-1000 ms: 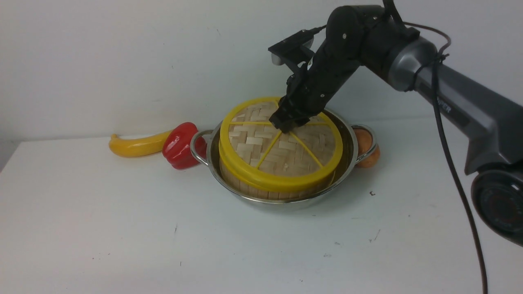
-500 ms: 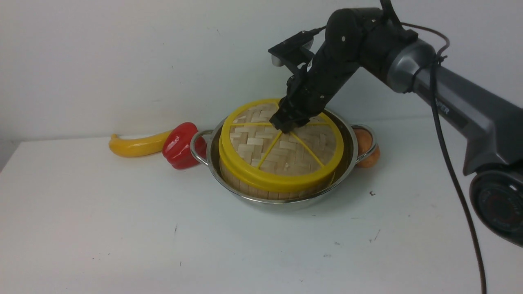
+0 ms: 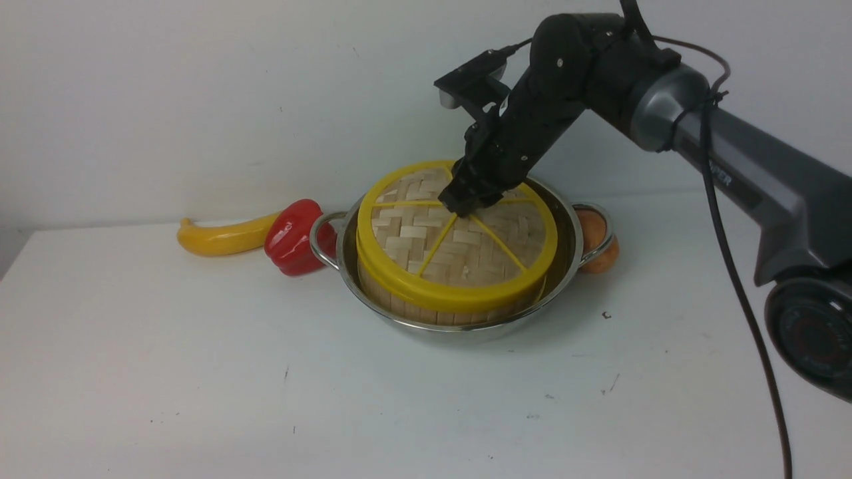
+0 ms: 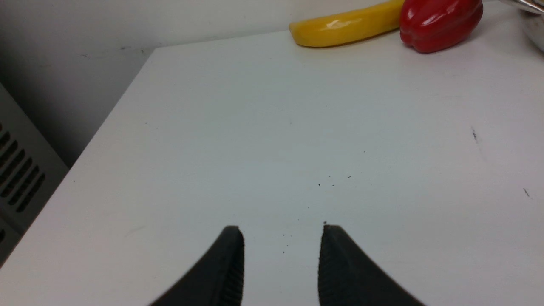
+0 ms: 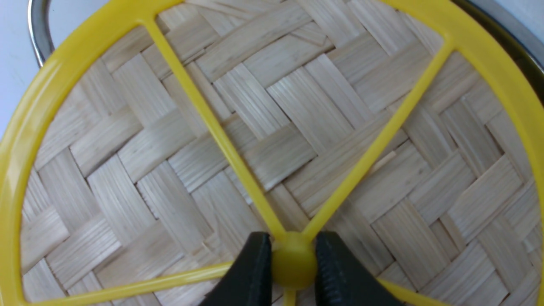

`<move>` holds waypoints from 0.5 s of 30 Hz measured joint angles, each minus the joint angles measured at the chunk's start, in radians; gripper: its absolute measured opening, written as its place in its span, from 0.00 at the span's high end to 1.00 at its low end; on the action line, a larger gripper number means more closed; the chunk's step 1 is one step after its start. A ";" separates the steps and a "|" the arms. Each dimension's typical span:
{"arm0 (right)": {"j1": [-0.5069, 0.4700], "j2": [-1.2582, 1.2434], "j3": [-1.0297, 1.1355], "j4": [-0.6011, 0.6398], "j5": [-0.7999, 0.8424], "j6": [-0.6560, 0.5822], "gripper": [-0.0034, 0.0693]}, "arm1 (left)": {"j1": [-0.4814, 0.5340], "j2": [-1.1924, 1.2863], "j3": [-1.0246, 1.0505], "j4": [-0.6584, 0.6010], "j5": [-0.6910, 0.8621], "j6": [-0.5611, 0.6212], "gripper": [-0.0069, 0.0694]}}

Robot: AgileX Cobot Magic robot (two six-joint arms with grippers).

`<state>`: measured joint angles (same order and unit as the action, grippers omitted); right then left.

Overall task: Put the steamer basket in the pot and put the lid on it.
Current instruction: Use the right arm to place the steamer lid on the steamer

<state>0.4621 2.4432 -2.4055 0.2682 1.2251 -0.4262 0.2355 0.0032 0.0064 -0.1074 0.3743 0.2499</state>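
White surface [image 3: 200, 372] | lid [image 3: 459, 246] seated on steamer basket [image 3: 406, 307] in pot [image 3: 566, 266] | right gripper [image 5: 293, 265] clamped on centre knob [image 5: 294, 267] | left gripper [image 4: 281, 238] parted, empty, at 7 o'clock | level seating is to be confirmed before release

The table [image 3: 200, 372] in front of the pot [image 3: 562, 266] and to its left is open, and the left gripper [image 4: 281, 238] hangs over that bare stretch with its jaws apart. Behind and to the left, a red pepper [image 3: 296, 236] touches the pot's handle with a banana [image 3: 219, 238] just beyond it, closing that side. The right arm [image 3: 665, 113] slants down over the lid [image 3: 459, 236], and an orange thing [image 3: 599, 246] blocks the right handle.
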 joint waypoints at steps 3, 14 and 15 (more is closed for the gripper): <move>0.000 0.001 0.000 0.002 -0.003 -0.006 0.76 | 0.000 0.000 0.000 0.000 0.000 0.000 0.59; 0.000 0.005 0.001 0.014 -0.021 -0.028 0.76 | 0.000 0.000 0.000 0.000 0.000 0.000 0.59; 0.000 0.005 0.001 0.016 -0.020 -0.030 0.76 | 0.000 0.000 0.000 0.000 0.000 0.000 0.59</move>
<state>0.4621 2.4481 -2.4046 0.2840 1.2047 -0.4567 0.2355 0.0032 0.0064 -0.1074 0.3743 0.2499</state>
